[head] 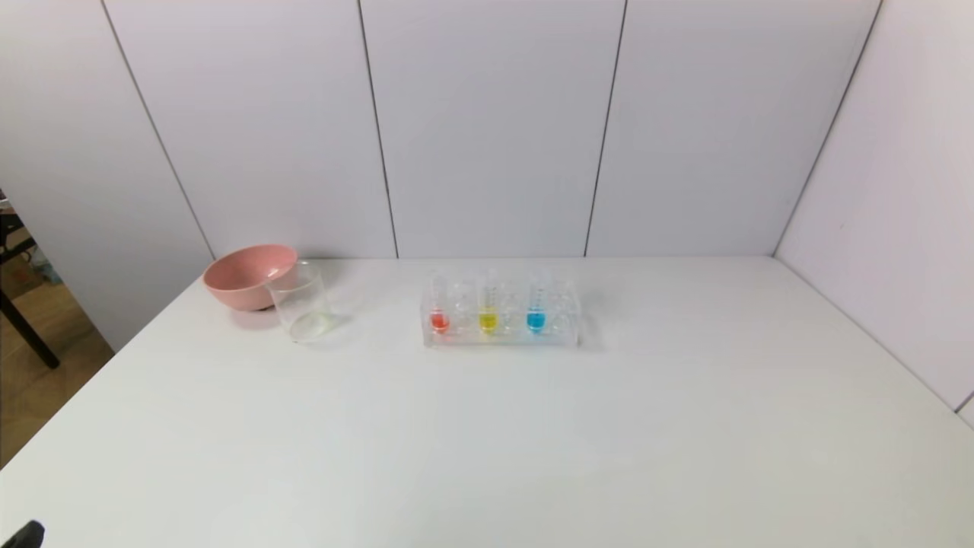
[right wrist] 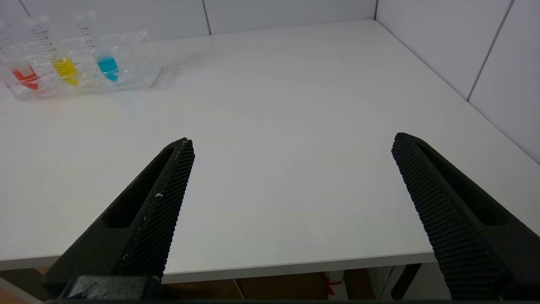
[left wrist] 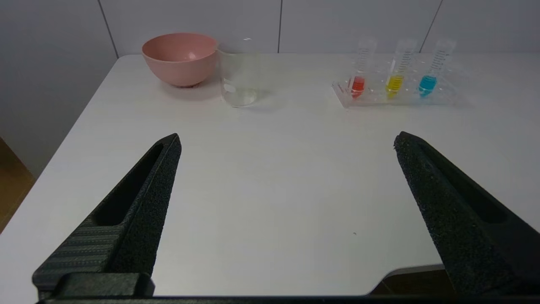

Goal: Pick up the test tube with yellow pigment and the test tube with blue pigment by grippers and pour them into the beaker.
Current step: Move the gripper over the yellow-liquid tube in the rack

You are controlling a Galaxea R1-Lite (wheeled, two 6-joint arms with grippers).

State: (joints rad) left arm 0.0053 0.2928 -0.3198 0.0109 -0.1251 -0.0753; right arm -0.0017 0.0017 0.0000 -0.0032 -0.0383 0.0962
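The left gripper (left wrist: 287, 141) hangs over the near left edge of the white table (head: 487, 441), its two black fingers (left wrist: 143, 198) spread wide with nothing between them; only a sliver of it shows at the bottom left corner of the head view. The right gripper (right wrist: 291, 143) sits over the near right edge of the table, likewise spread wide and empty. Far ahead of the left gripper and a little to its left stands the beaker (head: 301, 308), upright, just beside the pink bowl (head: 247, 275), which lies behind it and further left. Ahead and to the right of the left gripper, and ahead and to the left of the right gripper, is the clear tube rack (head: 500, 323). In it three tubes stand upright in a row: the red-liquid tube (head: 439, 308) on the left, the test tube with yellow pigment (head: 488, 307) in the middle, and the test tube with blue pigment (head: 536, 306) on the right. Both grippers are well apart from the rack and the beaker.
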